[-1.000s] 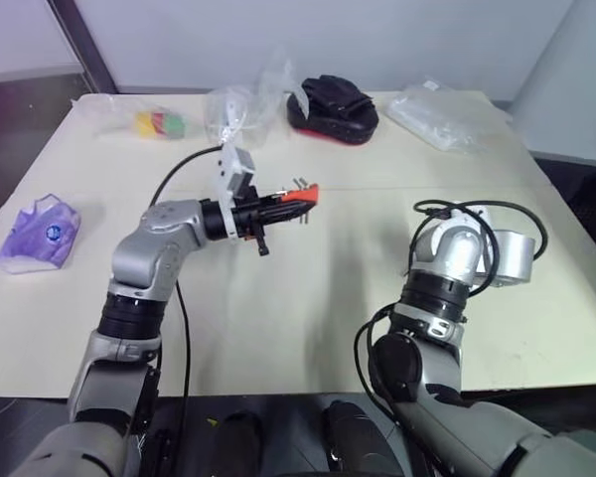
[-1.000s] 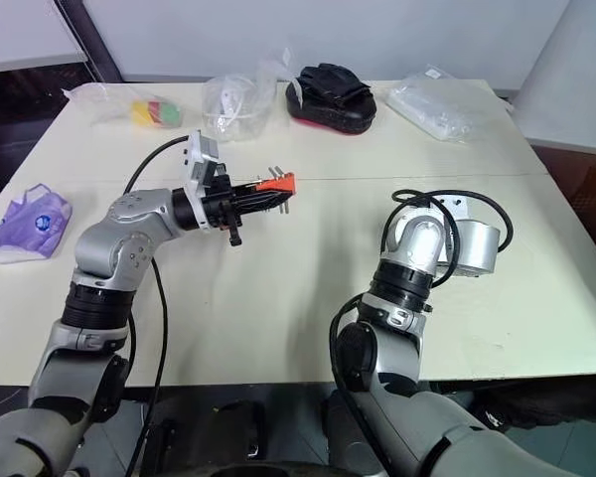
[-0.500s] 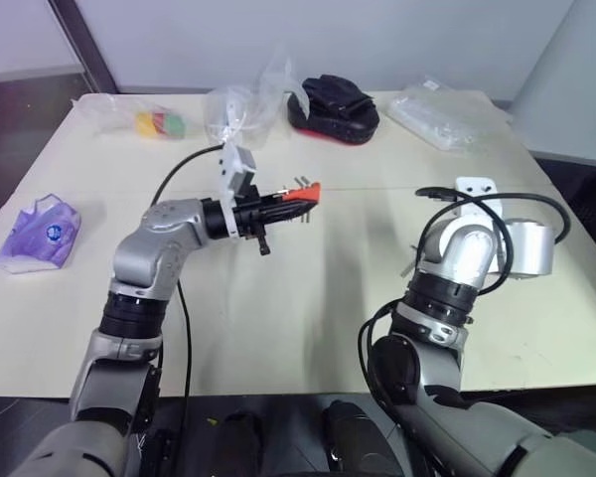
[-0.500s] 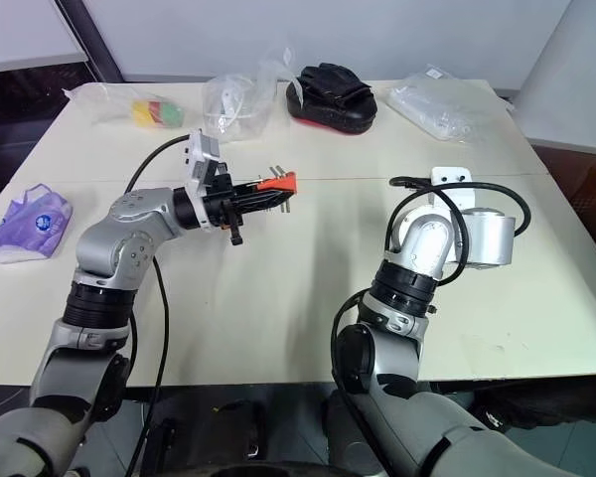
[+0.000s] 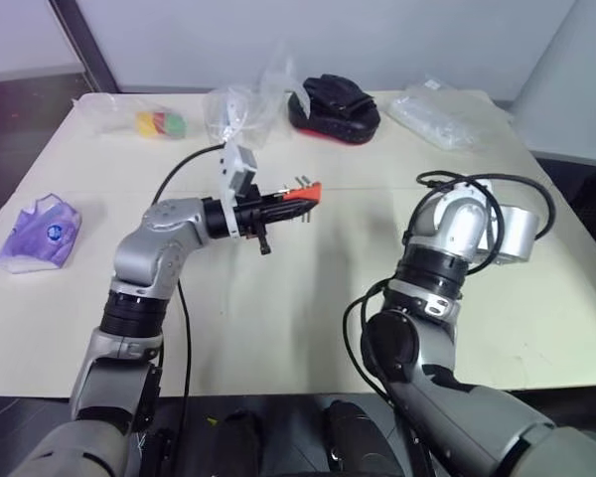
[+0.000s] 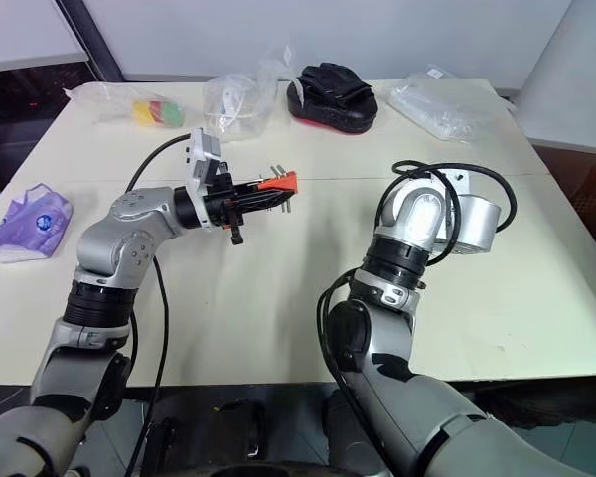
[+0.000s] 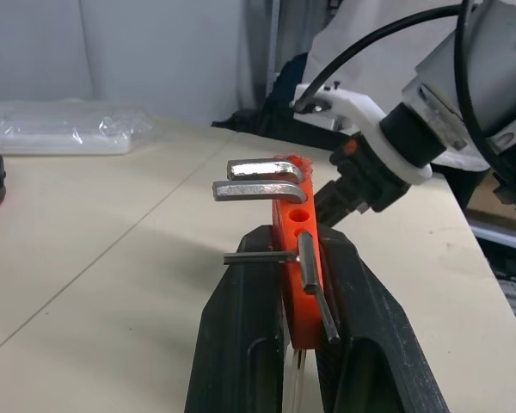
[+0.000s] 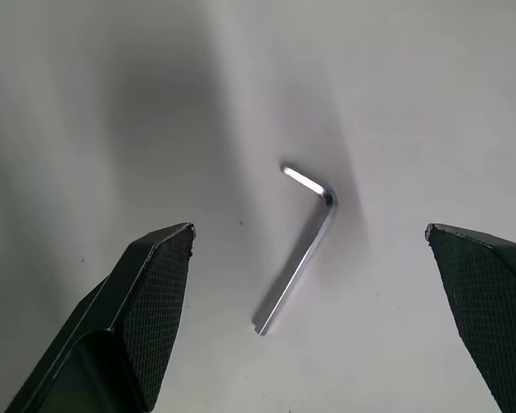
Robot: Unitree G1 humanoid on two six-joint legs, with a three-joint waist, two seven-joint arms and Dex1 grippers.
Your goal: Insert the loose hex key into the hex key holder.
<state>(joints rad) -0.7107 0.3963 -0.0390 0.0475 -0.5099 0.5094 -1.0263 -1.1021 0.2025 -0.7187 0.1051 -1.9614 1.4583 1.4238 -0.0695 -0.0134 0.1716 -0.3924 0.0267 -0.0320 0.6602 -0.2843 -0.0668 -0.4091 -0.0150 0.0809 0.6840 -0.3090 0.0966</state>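
Note:
The hex key holder [image 7: 294,268], an orange-red block with short grey keys sticking out, is held above the table [image 5: 308,298], and my left gripper [image 7: 294,245] is shut on it. The head views show the holder [image 5: 300,194] pointing right, toward my right arm. The loose hex key [image 8: 305,249], a thin L-shaped metal rod, lies flat on the table. My right gripper [image 8: 308,231] hovers over it, open wide. One black finger stands on each side of the key, and neither touches it.
Along the table's far edge lie a black red-edged glove-like item [image 5: 333,107], a crumpled clear bag [image 5: 240,107], a flat plastic packet [image 5: 442,117] and a bag with coloured pieces [image 5: 159,123]. A purple bagged mask [image 5: 35,231] lies at the left edge.
My right wrist has swung and lifted a little above the table. The left arm and the holder have stayed in place.

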